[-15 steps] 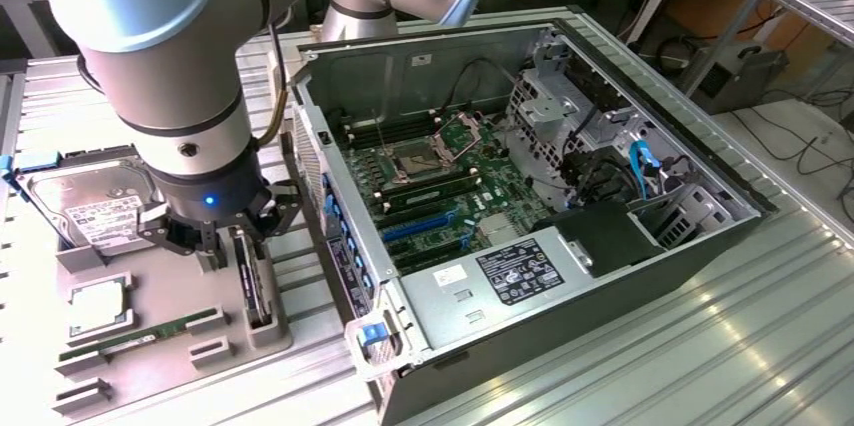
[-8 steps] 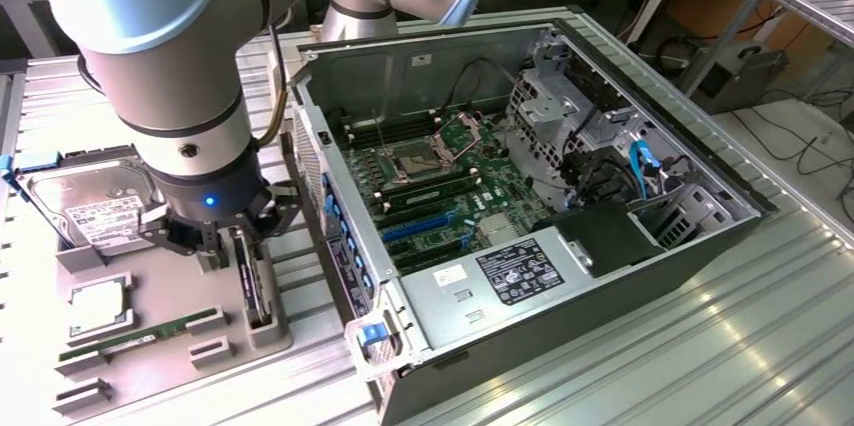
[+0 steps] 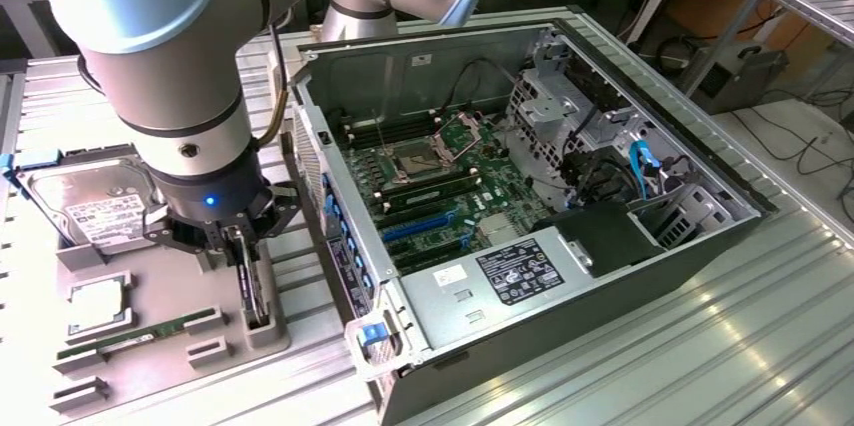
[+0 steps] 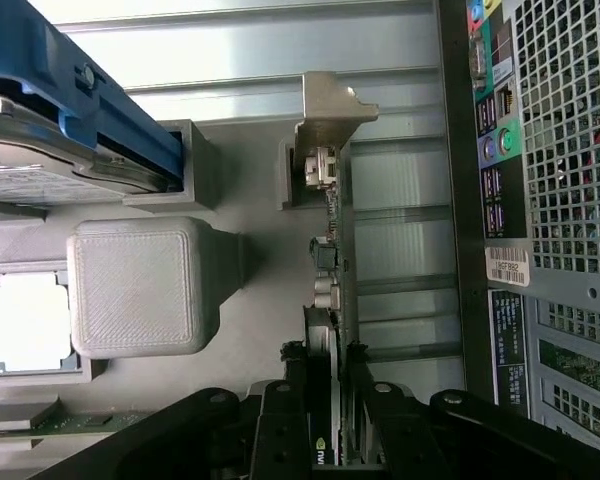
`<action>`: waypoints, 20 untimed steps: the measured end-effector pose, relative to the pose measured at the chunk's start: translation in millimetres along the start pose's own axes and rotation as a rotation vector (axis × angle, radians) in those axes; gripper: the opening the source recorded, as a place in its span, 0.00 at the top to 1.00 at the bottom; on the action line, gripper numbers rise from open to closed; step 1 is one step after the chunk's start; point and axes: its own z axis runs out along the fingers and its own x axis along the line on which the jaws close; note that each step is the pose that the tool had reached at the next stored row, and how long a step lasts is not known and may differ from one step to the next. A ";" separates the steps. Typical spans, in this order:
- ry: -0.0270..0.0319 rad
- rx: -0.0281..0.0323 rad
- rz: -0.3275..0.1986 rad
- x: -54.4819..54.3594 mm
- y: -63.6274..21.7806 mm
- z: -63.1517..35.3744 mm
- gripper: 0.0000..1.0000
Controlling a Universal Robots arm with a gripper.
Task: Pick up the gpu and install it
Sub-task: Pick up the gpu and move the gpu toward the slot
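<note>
Metal bench, parts tray, PC case (open)

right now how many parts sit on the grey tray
4: hard drive farthest back, processor chip before it, green memory stick nearest, gpu on edge by the case; arm may hide more.

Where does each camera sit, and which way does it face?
Exterior view: off the arm, high, looking down at the open computer case and grey tray; the arm and gripper show.
Wrist view: on the wrist, looking down past the gripper's fingers onto the grey tray.
Both share the gripper shut on the gpu, the grey tray and the computer case.
</note>
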 end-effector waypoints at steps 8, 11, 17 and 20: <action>0.0044 -0.0011 -0.048 0.0 -0.1 0.0 0.74; 0.0073 -0.0015 -0.069 0.0 -0.2 0.1 0.74; 0.0123 -0.0015 -0.082 -0.7 -0.2 -0.6 0.74; 0.0140 -0.0015 -0.084 -1.7 -0.1 -1.8 0.74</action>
